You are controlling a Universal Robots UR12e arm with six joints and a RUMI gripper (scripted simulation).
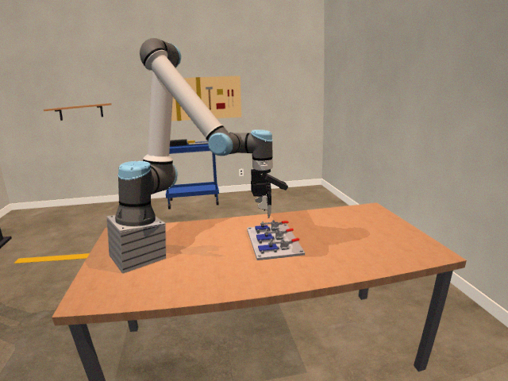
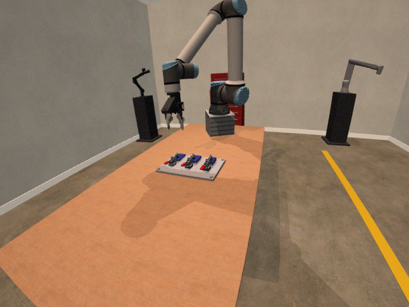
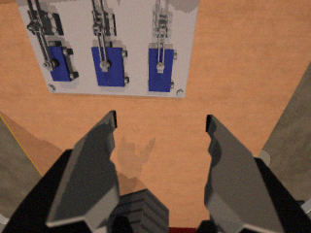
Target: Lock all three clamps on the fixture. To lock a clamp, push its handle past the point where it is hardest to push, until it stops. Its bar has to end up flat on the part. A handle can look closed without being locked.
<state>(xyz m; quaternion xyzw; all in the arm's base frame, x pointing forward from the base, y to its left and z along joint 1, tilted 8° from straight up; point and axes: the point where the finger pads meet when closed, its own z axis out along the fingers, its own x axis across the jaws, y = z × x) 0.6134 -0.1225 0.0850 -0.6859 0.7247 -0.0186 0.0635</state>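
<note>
A grey fixture plate (image 1: 278,244) lies on the wooden table and carries three toggle clamps with red handles, each with a bar over a blue part. It also shows in the exterior view (image 2: 191,164) and at the top of the wrist view (image 3: 109,46). The three blue parts (image 3: 110,66) each sit under a clamp bar. My gripper (image 1: 267,212) hangs well above the table, just off the plate's edge on the robot-base side. Its fingers are open with nothing between them. It also shows in the exterior view (image 2: 174,123).
The robot base block (image 1: 136,241) stands at the table's left end. A blue cart (image 1: 192,172) and a tool board are by the back wall. Two black pedestals with small arms (image 2: 340,117) stand on the floor beyond the table.
</note>
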